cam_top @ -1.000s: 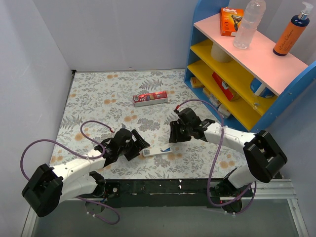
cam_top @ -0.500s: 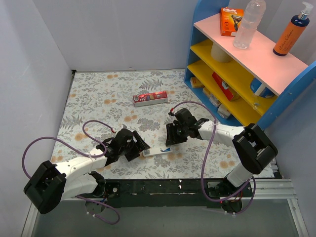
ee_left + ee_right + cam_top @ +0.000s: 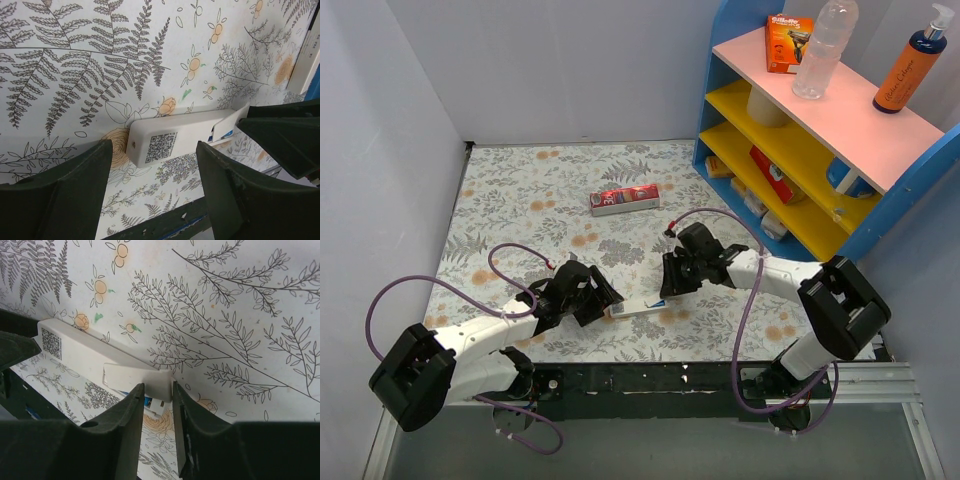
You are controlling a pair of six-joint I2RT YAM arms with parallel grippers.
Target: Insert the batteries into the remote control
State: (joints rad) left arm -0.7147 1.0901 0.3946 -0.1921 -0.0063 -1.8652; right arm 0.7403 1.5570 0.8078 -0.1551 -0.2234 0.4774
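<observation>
Both arms reached low; the left gripper (image 3: pixel 153 146) gaped at one end of the remote control (image 3: pixel 170 137), and the right gripper (image 3: pixel 158 386) was closing on the other end.

Bright, even, diffuse light falls from above. In the overhead view the floral cloth (image 3: pixel 520 190) is uniformly lit, the arms throw only short, soft shadows beneath themselves from 7 to 4 o'clock, and the clear bottle (image 3: pixel 823 45) at 1 o'clock carries small highlights without harsh glare. That view is sharp throughout, with wall lines slanting toward the frame edges. In both wrist views the cloth print and the QR label on the remote control (image 3: pixel 170 140) are crisp near the centre, while the left gripper's fingers (image 3: pixel 55 190) at 7 and 5 o'clock and the right gripper's fingers (image 3: pixel 100 440) at 6 o'clock are dark, underexposed and slightly soft.
</observation>
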